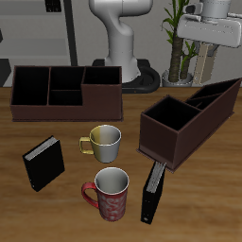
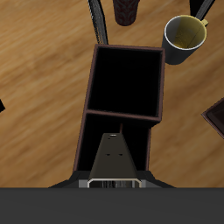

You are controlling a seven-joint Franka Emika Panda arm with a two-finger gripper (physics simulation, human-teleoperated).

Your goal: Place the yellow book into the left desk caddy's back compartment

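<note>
Exterior view: the end effector hangs high over the far end of the left caddy, which sits cornerwise on the wooden surface. What it carries cannot be made out here, nor how its fingers stand. The back compartment lies almost straight under it, and the caddy's big square section is farther from it, toward the front edge. A second caddy stands squarely, well away from the end effector across the surface. A pale mug and a red mug stand between the two caddies, nearer the front. One black book stands far from the end effector, beyond the mugs. Another black book stands just off the near corner of the left caddy.

Wrist view: the end effector is closed on the book, with pale page edges showing at the grip. The book hangs edge-down directly beneath it. Under the book is the dark back compartment of the left caddy. Whether the book's lower edge has entered it, I cannot tell. The square section comes next, farther out. Beyond the caddy are the pale mug, the red mug and a black book, all well clear of the end effector on the surface.
</note>
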